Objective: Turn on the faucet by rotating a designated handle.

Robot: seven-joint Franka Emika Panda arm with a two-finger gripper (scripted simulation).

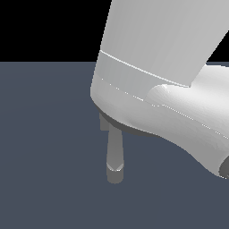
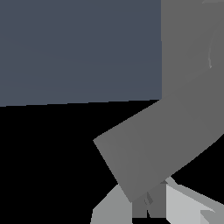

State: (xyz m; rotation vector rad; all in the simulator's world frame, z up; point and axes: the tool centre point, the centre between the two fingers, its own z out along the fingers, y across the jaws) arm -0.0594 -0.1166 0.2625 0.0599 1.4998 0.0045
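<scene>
In the exterior view the foreground is filled by the arm [image 1: 156, 76], a large pale grey body that is cut off at the top and right edges. The gripper itself cannot be seen there; it is hidden behind the arm's bulk. Below the arm's lower edge only a small part of the faucet [image 1: 114, 156] is exposed: a tapering grey piece with a rounded tip that hangs down over the floor [image 1: 44, 156], with a short darker stub just beside it under the arm. Whether this piece is the spout or the handle cannot be determined, since the hub and base are covered.

In the wrist view the gripper [image 2: 151, 205] is seen at the frame edge, cropped, as two light grey fingers [image 2: 183, 205]. A narrow gap is shown between them, but it cannot be told whether anything is clamped or how far the jaws are spread. Nearer the camera than the fingertips and partly hiding them, a broad matte grey slab of the faucet is seen, tilted, joined to an upright grey block farther off. Edges are flat-shaded and no thin lever can be made out. Farthest away, the blue-grey floor is bounded by black background.
</scene>
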